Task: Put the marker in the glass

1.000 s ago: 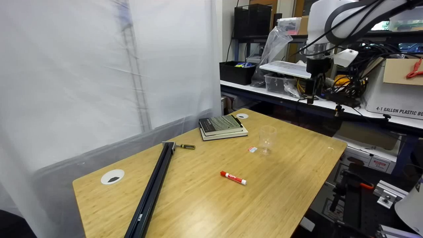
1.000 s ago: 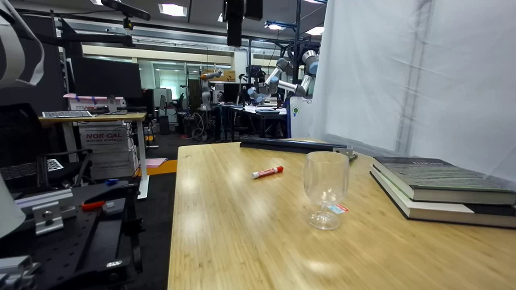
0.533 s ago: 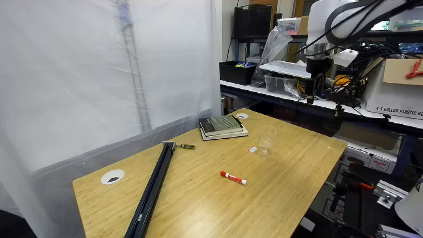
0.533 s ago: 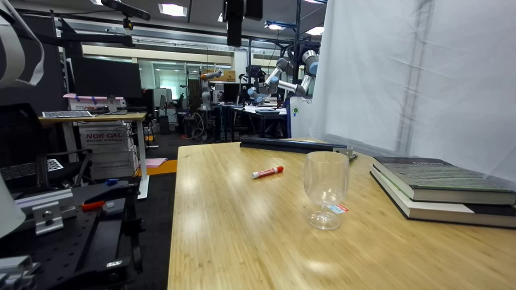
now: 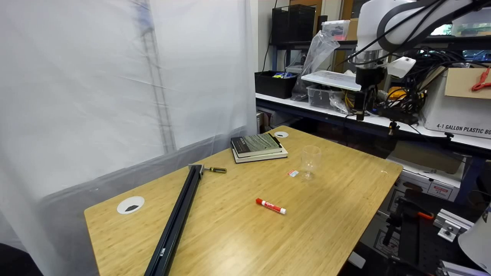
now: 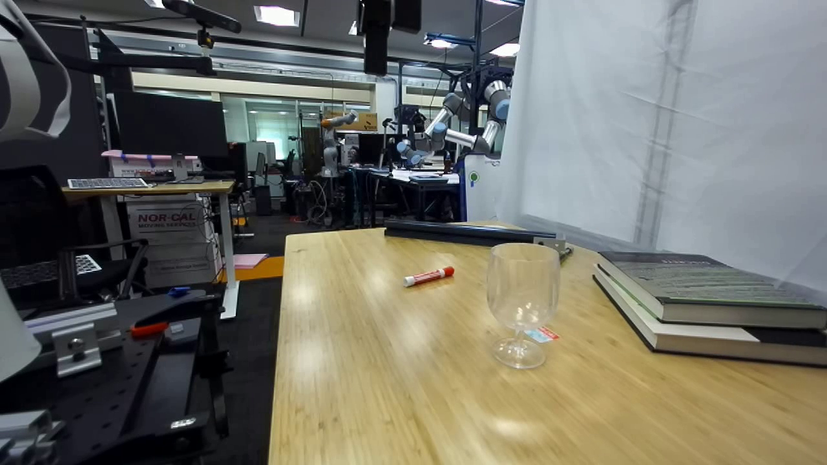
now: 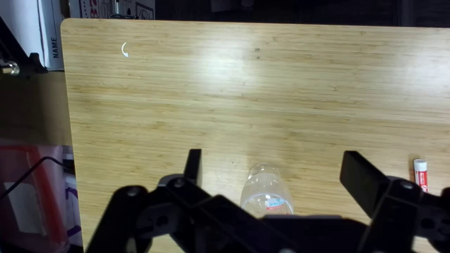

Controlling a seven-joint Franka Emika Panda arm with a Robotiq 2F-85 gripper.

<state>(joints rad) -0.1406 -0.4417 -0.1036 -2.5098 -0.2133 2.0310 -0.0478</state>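
The red marker with a white end (image 5: 271, 206) lies flat on the wooden table in both exterior views (image 6: 429, 276). In the wrist view the marker (image 7: 421, 175) is at the right edge, partly hidden by a finger. The clear stemmed glass (image 5: 310, 159) stands upright on the table, also in an exterior view (image 6: 522, 290). In the wrist view the glass (image 7: 266, 184) is below the gap between the fingers, its near part hidden by the gripper body. My gripper (image 7: 274, 167) is open and empty. It hangs high above the table in both exterior views (image 5: 362, 107) (image 6: 376, 55).
A long black bar (image 5: 176, 218) lies along the table with a screwdriver (image 5: 216, 170) at its end. Stacked books (image 5: 259, 147) sit near the curtain. A small red-and-blue sticker (image 5: 293, 173) is beside the glass. A loaded shelf (image 5: 291, 100) stands behind the table.
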